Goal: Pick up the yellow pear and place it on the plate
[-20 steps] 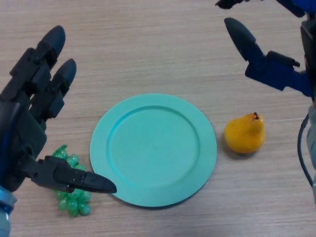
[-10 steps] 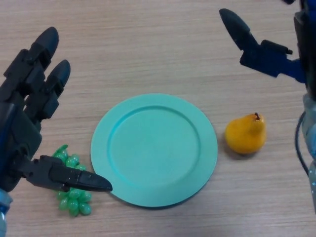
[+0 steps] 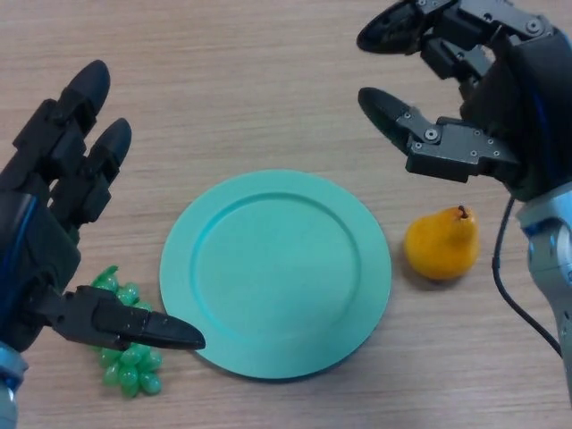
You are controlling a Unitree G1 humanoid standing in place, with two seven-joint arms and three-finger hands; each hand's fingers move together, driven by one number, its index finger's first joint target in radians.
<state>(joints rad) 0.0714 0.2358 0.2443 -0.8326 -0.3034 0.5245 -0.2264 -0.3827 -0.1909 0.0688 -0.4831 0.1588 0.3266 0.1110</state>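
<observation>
Fingers (image 3: pixel 407 27) of my right hand (image 3: pixel 500 98) are spreading apart from the thumb, holding nothing, hovering above the tabletop (image 3: pixel 268 80) just beyond the yellow pear (image 3: pixel 441 246). The far side of this hand is running off the right edge of the view, so I am seeing only part of it. My left hand (image 3: pixel 45 232) is hanging at the left side, fingers straight and thumb reaching toward the plate (image 3: pixel 277 273), also holding nothing; its wrist is being cut off by the lower left corner. The thumb is covering part of a bunch of green grapes (image 3: pixel 130 371), so I am making out only the lower and upper edges of the bunch. The pear is lying on the tabletop just right of the plate, not touching it, below my right hand. Its long axis is running from lower left to upper right, with the stem end pointing up and to the right, away from the plate.
</observation>
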